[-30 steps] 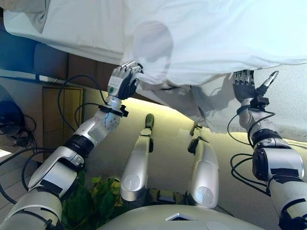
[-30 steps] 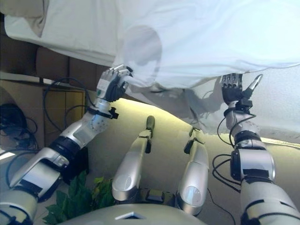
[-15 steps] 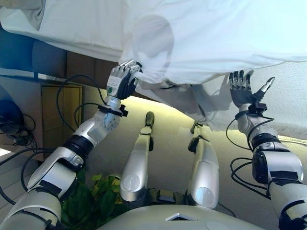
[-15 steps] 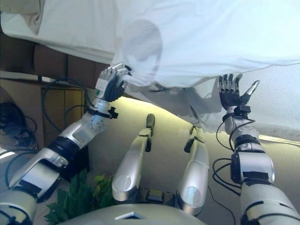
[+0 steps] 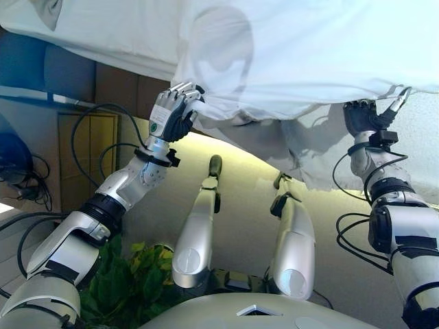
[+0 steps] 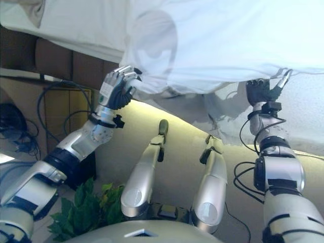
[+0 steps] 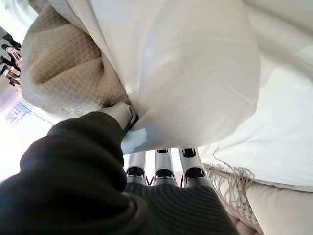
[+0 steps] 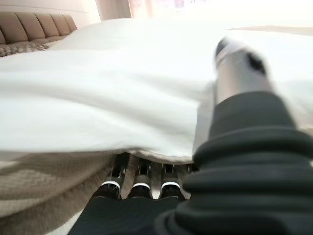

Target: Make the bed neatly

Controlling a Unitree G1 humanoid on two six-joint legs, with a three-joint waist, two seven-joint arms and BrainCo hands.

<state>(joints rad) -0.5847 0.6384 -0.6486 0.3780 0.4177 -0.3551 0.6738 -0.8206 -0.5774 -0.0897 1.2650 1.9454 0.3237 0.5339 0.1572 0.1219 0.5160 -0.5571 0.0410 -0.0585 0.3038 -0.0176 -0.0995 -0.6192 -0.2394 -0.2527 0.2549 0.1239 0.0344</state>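
Observation:
A white sheet [image 5: 309, 48] covers the bed and hangs over its near side. My left hand [image 5: 171, 116] is shut on a bunched fold of the sheet's edge, the thumb [image 7: 122, 115] pressed into the white cloth [image 7: 186, 63]. A beige woven blanket [image 7: 58, 73] with a fringe lies under the sheet there. My right hand [image 5: 363, 120] is up at the sheet's edge farther right and reaches under it, with the white cloth [image 8: 98, 98] lying across it. Crumpled greyish cloth [image 5: 302, 147] hangs below the sheet between the two hands.
The beige floor shows below the hanging cloth. A brown padded headboard [image 5: 116, 86] and a wooden nightstand [image 5: 82, 144] stand at the left. A green plant [image 5: 130, 274] is low on the left. A pillow corner [image 5: 48, 10] shows at top left.
My right hand was spread open below the sheet half a second ago and has moved back to the sheet's edge, going under it. The left hand keeps its hold.

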